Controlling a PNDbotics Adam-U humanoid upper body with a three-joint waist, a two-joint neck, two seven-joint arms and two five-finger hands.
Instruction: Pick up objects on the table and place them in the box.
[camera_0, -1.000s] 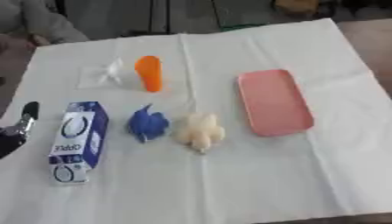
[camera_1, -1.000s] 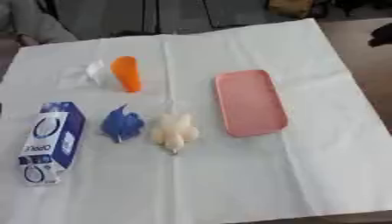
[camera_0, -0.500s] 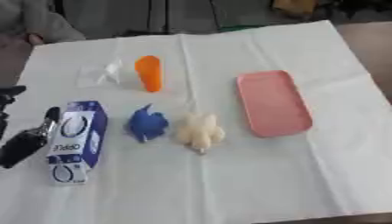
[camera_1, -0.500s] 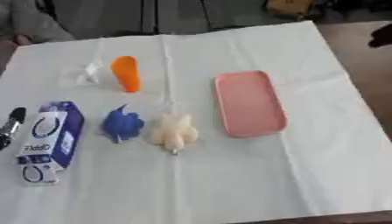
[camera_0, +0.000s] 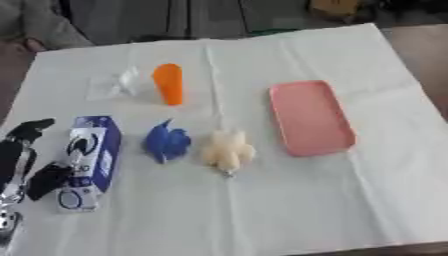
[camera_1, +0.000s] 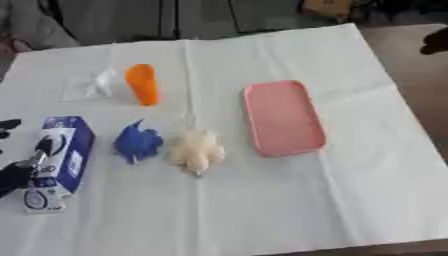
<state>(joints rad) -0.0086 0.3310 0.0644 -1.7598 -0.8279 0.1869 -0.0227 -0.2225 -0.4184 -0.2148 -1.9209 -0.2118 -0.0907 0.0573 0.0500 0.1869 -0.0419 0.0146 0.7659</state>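
While the left robot hand sits at nine o'clock with fingers spread apart beside the blue carton, the pink tray lies at three o'clock on the white-covered worktop.

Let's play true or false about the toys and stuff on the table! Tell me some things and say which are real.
1. The orange thing lies farther from the robot than the blue toy. True.
2. The cream toy sits inside the pink tray. False: it lies on the cloth, left of the tray.
3. The left hand is beside the blue carton. True.
4. The pink tray holds the blue toy. False: nothing is in it.
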